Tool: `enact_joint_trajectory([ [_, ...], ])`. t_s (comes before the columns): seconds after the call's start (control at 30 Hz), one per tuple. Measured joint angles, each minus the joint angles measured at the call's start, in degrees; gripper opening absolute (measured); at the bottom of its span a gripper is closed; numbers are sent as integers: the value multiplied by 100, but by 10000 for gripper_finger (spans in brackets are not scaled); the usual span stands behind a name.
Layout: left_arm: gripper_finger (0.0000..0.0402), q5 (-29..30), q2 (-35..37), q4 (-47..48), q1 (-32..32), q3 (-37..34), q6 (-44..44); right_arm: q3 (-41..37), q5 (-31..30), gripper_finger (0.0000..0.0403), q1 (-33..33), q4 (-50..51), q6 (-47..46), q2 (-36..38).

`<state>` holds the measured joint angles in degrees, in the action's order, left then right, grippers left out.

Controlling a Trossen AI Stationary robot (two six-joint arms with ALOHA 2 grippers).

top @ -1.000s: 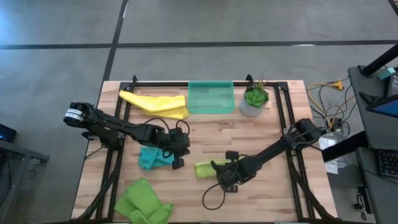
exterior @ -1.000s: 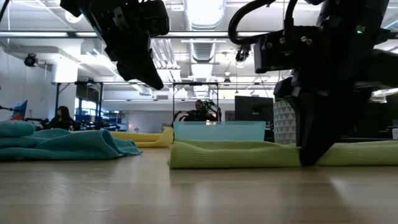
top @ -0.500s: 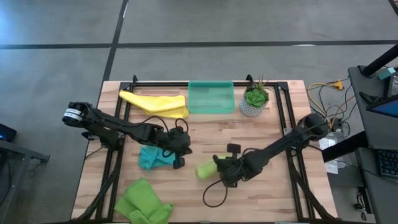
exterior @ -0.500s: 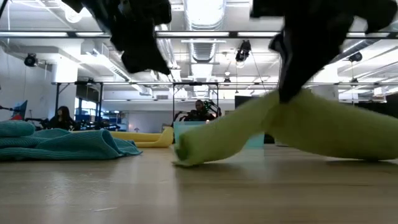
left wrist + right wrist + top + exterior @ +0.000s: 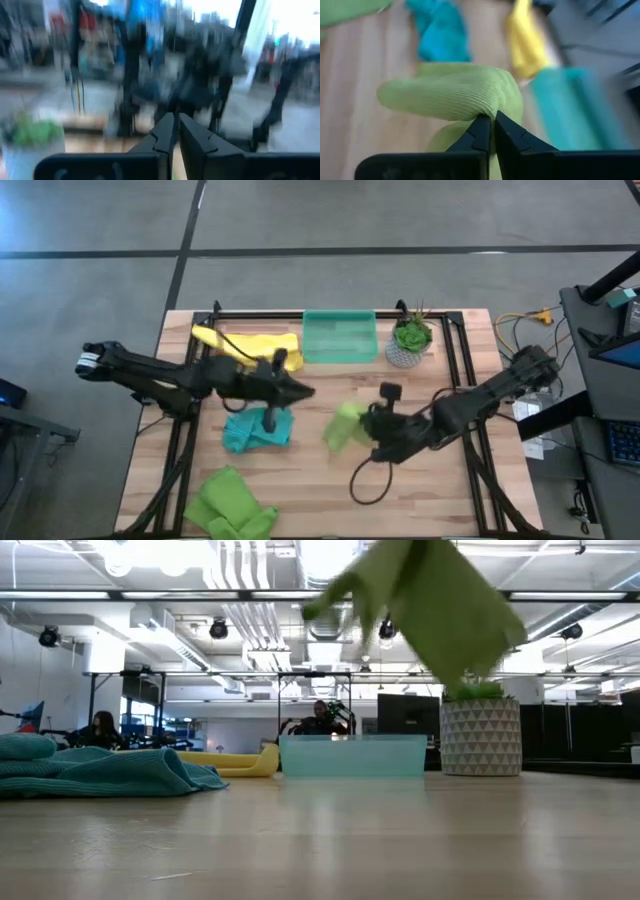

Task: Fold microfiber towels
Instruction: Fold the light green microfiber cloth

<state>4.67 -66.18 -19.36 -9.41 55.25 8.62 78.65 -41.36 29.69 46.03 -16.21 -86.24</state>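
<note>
My right gripper is shut on a lime green towel, held in the air over the table's middle; in the low view this towel hangs well above the tabletop. Pointing about level toward the table's right, my left gripper is shut on nothing, above and just beyond the crumpled teal towel. A yellow towel lies at the far left. A second lime green towel lies bunched at the near left edge. My right gripper pinches a bunched fold of the lime green towel between its two fingers; several layers seem caught. The fingers slant down from the table's right side. The towel is lifted clear of the table, bulging past the fingertips and drooping slack below them.
A translucent green tray stands at the far middle, with a small potted plant to its right. A black frame runs around the table's edge. Bare wood lies at the near middle and right. People sit in the room behind.
My right gripper has risen and drawn a little toward the table's far side, taking the lime green towel from lying rolled on the table to hanging clear in the air. My left gripper has risen from over the teal towel and tipped up from pointing down to about level.
</note>
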Motion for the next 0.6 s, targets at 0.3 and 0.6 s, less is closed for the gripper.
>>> enact_joint_trajectory([
  [0.3, 11, 104, 675, -115, 186, 468, -13, 960, -1675, 9, 11, -171, 3586, 7],
  [0.6, 22, 23, 307, -56, 236, 1467, -787, 1598, -2194, 9, -201, -811, 6363, -120],
])
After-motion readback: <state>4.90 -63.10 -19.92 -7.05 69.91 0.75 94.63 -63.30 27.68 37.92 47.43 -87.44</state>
